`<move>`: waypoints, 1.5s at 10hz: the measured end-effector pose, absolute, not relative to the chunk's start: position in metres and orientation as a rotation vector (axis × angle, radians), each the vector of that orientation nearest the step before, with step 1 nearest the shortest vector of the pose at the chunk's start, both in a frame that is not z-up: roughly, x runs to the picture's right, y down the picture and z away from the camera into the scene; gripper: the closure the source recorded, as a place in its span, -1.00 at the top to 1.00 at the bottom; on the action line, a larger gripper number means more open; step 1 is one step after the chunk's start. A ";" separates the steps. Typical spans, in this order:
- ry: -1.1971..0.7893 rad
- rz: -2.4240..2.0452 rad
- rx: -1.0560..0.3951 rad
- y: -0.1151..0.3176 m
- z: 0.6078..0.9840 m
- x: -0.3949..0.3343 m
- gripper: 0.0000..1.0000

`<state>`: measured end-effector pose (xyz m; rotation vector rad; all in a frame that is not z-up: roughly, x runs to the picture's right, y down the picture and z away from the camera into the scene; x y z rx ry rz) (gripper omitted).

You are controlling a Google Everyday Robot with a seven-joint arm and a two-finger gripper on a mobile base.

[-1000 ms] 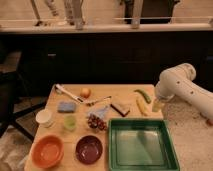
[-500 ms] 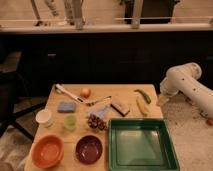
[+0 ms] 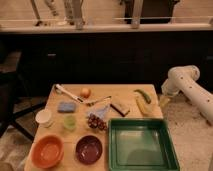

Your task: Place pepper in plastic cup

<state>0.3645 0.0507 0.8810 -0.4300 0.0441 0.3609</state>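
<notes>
The pepper point(image 3: 144, 95), slim and dark green, lies near the back right corner of the wooden table point(image 3: 127, 90). A pale yellow banana-shaped piece point(image 3: 142, 106) lies just in front of it. The plastic cup point(image 3: 69, 122), small and translucent green, stands upright on the left half of the table, far from the pepper. My gripper point(image 3: 164, 101) hangs at the end of the white arm point(image 3: 182, 80) just beyond the table's right edge. It is a little right of the pepper, open, holds nothing and touches nothing.
A green tray point(image 3: 141, 159) fills the front right. An orange bowl point(image 3: 48, 151) and a purple bowl point(image 3: 89, 149) sit in front. A white cup point(image 3: 44, 117), a blue sponge point(image 3: 66, 107), a round orange fruit point(image 3: 85, 92), utensils and a brown bar point(image 3: 120, 107) lie mid-table.
The arm has drifted slightly to the right, from over the table's right corner to just beyond its edge. Nothing on the table has moved.
</notes>
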 end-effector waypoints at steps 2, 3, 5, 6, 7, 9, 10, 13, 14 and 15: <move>0.043 0.350 -0.439 0.048 0.900 0.365 0.60; 0.039 0.341 -0.429 0.045 0.911 0.362 0.60; 0.035 0.339 -0.392 0.042 0.917 0.364 0.60; 0.031 0.347 -0.369 0.041 0.920 0.367 0.60; 0.018 0.355 -0.354 0.040 0.923 0.365 0.60; -0.014 0.389 -0.332 0.037 0.929 0.361 0.60; -0.044 0.424 -0.327 0.036 0.931 0.361 0.60; -0.157 0.488 -0.325 0.033 0.929 0.364 0.60; -0.161 0.488 -0.325 0.032 0.929 0.363 0.60; -0.163 0.485 -0.325 0.031 0.930 0.360 0.60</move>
